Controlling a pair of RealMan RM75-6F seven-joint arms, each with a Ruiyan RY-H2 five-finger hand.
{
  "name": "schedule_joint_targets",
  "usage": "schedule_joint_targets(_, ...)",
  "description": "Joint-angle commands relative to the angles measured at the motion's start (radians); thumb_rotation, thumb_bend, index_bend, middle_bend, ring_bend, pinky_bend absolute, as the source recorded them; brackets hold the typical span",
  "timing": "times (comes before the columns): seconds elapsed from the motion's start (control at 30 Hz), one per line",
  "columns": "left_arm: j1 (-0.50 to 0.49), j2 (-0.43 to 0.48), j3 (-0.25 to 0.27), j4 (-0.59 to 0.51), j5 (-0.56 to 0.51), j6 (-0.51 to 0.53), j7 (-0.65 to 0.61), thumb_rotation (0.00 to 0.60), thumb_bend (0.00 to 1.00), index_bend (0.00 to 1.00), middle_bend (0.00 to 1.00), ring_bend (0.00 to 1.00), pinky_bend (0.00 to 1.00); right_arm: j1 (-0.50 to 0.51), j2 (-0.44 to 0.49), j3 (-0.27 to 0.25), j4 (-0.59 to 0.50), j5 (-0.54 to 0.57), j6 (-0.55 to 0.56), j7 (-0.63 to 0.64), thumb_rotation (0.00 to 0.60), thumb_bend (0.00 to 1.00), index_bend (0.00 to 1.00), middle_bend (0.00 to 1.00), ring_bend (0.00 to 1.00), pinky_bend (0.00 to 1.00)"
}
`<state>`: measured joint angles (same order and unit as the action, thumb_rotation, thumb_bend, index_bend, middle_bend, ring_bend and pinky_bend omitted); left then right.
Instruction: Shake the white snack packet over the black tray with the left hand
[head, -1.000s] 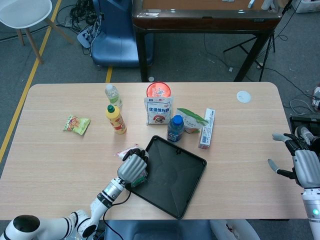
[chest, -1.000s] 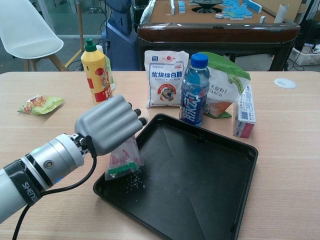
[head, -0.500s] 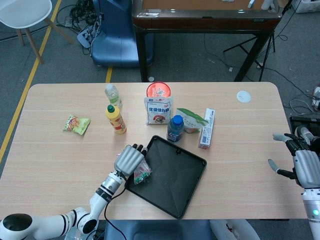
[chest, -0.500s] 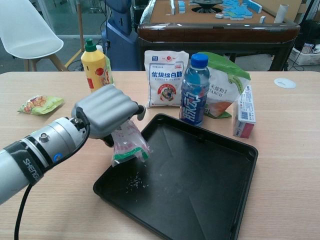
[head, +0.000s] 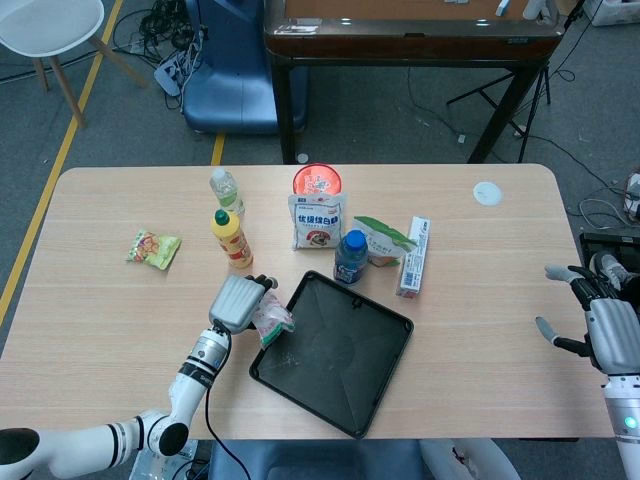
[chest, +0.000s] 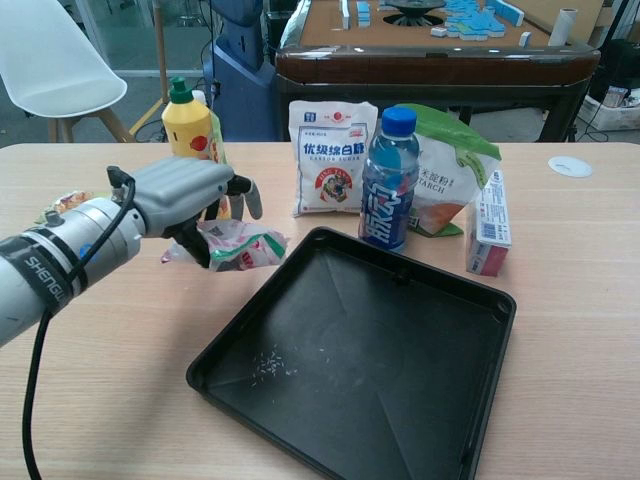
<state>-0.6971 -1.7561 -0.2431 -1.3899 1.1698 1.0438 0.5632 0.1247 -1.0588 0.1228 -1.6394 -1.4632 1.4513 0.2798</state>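
Grey floor with a yellow line running diagonally at left. Light wood desk, rounded corners. Behind it a dark wooden table on black legs; mahjong tiles on its top in the chest view. White chair far left, blue seat beside tangled cables.
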Motion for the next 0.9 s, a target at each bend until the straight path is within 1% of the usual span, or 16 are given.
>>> schedule_joint_targets(0.03,0.019,0.049,-0.037,-0.058,-0.084,-0.052,-0.111,0.600,0.27,0.35,0.56,0.55,0.84,0.001,-0.001,0.000,0.001,0.001,-0.002,0.000,0.600,0.26,0.23,0.29,0.16,0.20)
schedule_joint_targets(0.13,0.027,0.084,-0.049,-0.085,-0.129,-0.092,-0.184,0.600,0.27,0.36,0.56,0.55,0.84,0.002,-0.001,0.001,0.000,0.002,-0.003,-0.001,0.600,0.26,0.23,0.29,0.16,0.20)
schedule_joint_targets(0.27,0.034,0.116,-0.047,-0.089,-0.131,-0.120,-0.268,0.600,0.27,0.36,0.56,0.55,0.84,0.004,-0.002,0.002,-0.001,0.002,-0.006,-0.004,0.600,0.26,0.23,0.29,0.16,0.20)
schedule_joint_targets(0.47,0.041,0.165,-0.039,-0.088,-0.135,-0.210,-0.428,0.600,0.27,0.36,0.56,0.55,0.84,0.006,-0.004,0.002,-0.002,0.004,-0.010,-0.007,0.600,0.26,0.23,0.29,0.16,0.20)
schedule_joint_targets(0.6,0.036,0.197,-0.033,-0.056,-0.111,-0.292,-0.553,0.600,0.27,0.36,0.56,0.55,0.84,0.006,-0.005,0.002,-0.001,0.007,-0.012,-0.008,0.600,0.26,0.23,0.29,0.16,0.20)
schedule_joint_targets(0.7,0.031,0.195,-0.022,-0.018,-0.079,-0.310,-0.602,0.600,0.27,0.36,0.56,0.55,0.84,0.007,-0.007,0.003,0.000,0.010,-0.015,-0.009,0.600,0.26,0.23,0.29,0.16,0.20)
schedule_joint_targets(0.8,0.023,0.197,-0.019,0.000,-0.072,-0.355,-0.672,0.600,0.27,0.35,0.56,0.54,0.82,0.011,-0.010,0.003,0.001,0.012,-0.021,-0.009,0.600,0.26,0.23,0.29,0.16,0.20)
schedule_joint_targets(0.9,0.010,0.193,-0.013,0.021,-0.062,-0.386,-0.707,0.600,0.27,0.33,0.55,0.53,0.80,0.013,-0.012,0.004,0.003,0.012,-0.024,-0.009,0.600,0.26,0.23,0.29,0.16,0.20)
